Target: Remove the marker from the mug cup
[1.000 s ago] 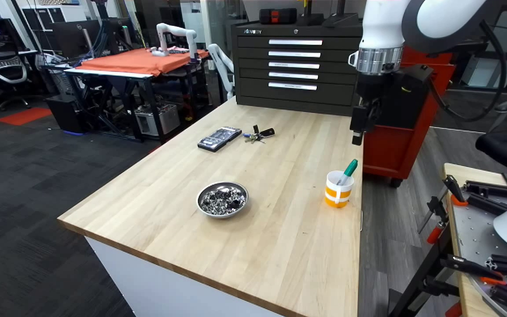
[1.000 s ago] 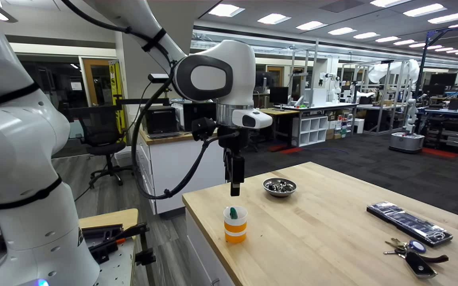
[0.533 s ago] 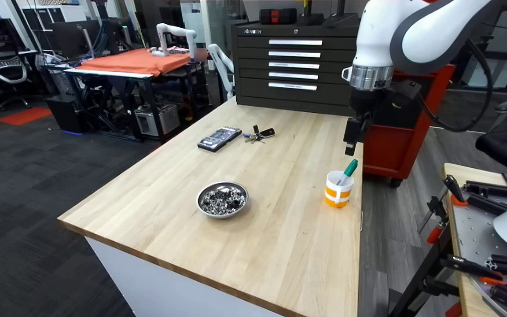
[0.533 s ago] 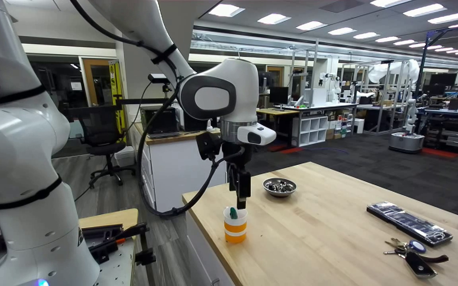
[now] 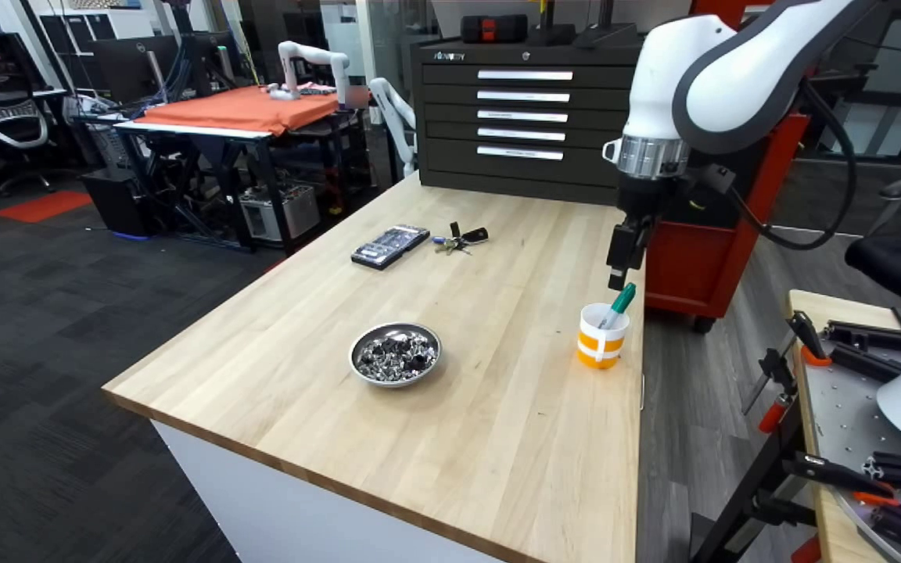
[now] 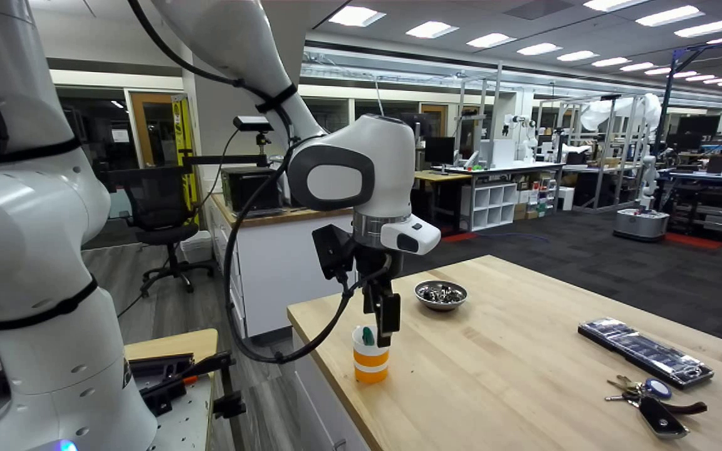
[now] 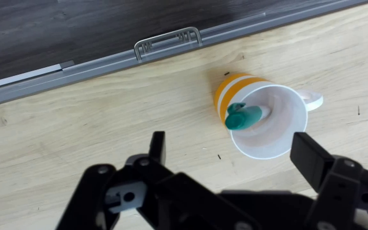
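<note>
Down come the fingers (image 5: pixel 620 249), lower than half a second ago and now near the marker (image 5: pixel 620 303), which in an exterior view leans inside the mug (image 5: pixel 593 344), green end up, with the bowl (image 5: pixel 396 384) of shiny bits (image 5: pixel 388 361) well apart across the worktop (image 5: pixel 482 453). Over in an exterior view, one of the fingers (image 6: pixel 388 316) shows in front of the mug's rim, while keys (image 6: pixel 662 417) and a flat case (image 6: pixel 643 352) lie just beside each other, well apart from the mug. And from the wrist, the fingers stand wide apart, clear of the marker, whose green end pokes out over the rim as the mug's handle (image 7: pixel 315 101) juts to the right!
</note>
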Robot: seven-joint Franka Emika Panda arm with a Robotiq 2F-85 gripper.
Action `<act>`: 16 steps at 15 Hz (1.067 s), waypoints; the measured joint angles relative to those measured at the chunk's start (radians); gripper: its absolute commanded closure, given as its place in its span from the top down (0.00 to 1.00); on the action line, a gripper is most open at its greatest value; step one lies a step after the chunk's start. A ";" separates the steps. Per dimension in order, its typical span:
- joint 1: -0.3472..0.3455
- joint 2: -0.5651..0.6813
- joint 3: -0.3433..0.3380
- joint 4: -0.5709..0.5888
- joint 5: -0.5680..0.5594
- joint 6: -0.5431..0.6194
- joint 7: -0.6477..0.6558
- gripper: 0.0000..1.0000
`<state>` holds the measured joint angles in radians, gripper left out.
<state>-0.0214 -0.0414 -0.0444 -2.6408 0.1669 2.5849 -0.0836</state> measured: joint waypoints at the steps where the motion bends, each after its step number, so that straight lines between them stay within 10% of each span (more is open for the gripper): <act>1: 0.000 0.007 -0.001 0.000 0.028 0.000 -0.029 1.00; 6: 0.000 0.029 -0.001 -0.005 0.118 -0.002 -0.133 1.00; 8: 0.000 0.031 -0.001 -0.008 0.138 -0.002 -0.159 0.74; 16: -0.001 0.031 -0.003 -0.025 0.219 -0.002 -0.269 0.20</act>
<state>-0.0223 -0.0101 -0.0477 -2.6659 0.3859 2.5824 -0.3531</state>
